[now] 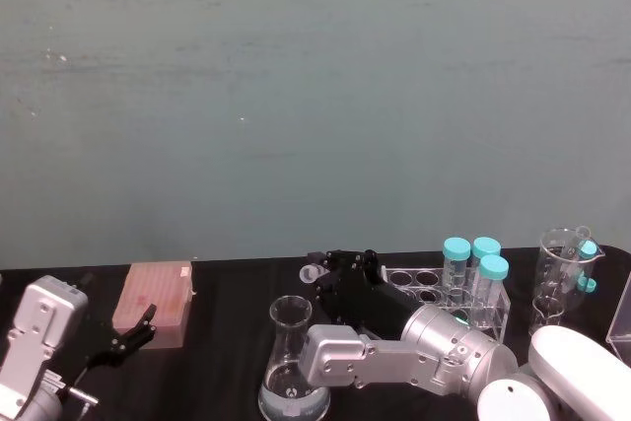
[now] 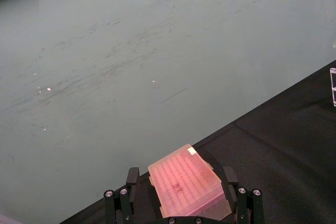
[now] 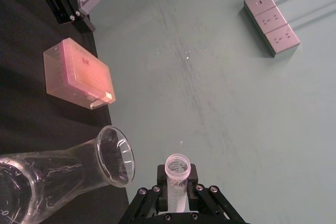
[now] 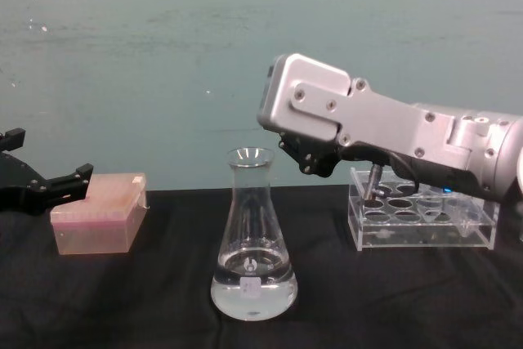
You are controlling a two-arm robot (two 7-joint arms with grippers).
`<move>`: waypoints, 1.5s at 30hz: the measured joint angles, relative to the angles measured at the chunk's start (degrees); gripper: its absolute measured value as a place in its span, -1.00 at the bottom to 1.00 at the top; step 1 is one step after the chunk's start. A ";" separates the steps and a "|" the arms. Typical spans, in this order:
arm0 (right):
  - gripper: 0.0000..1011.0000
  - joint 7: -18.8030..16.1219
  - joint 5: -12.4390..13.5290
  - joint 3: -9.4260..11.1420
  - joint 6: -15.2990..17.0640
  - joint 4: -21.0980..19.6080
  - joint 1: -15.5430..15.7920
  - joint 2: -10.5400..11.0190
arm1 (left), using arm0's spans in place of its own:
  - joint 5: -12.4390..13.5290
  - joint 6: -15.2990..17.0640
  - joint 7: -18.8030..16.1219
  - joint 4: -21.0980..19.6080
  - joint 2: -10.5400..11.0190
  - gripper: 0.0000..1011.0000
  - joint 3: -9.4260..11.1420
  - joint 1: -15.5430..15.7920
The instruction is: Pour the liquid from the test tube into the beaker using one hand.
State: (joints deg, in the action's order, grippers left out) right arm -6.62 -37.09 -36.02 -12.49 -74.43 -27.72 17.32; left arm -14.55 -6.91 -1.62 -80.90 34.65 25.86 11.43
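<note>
In the head view, just below the frame's centre, the right end effector (image 1: pixel 333 273) is clenched on the test tube (image 1: pixel 314 271). The tube's flared rim points toward frame left, above and slightly right of the beaker (image 1: pixel 292 357) at lower centre. The left end effector (image 1: pixel 131 335) idles at lower left beside a pink box (image 1: pixel 153 301) on the dark desk (image 1: pixel 227 313).

In the left wrist view its fingers stand released, apart on either side of that box.

In the right wrist view the tube's rim sits at bottom centre, and the beaker's open mouth lies just left of it, not touching. The pour would likely go best if the rim is carried over the mouth first and the wrist is then rolled slowly, as the narrow neck leaves little margin. Whether the tube holds liquid cannot be told.

In the chest view the beaker stands upright at lower centre. It is clear and conical, with a small white label, and the liquid (image 4: pixel 253 293) is pooled colourless in its wide base.
</note>
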 joint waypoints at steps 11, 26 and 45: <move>-0.61 2.61 -3.96 -1.45 -0.91 0.54 -0.52 0.43 | 0.00 0.00 0.00 0.00 0.00 0.98 0.00 0.00; -0.61 5.29 -7.66 -3.08 -2.25 1.95 -1.68 1.09 | 0.00 0.00 0.00 0.00 0.00 0.98 0.00 0.00; -0.61 9.58 -12.04 -4.77 -3.03 1.50 -2.31 2.44 | 0.00 0.00 0.00 0.00 0.00 0.98 0.00 0.00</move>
State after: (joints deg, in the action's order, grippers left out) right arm 2.97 -49.13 -40.79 -15.52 -72.92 -30.04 19.75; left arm -14.55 -6.91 -1.62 -80.90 34.64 25.86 11.43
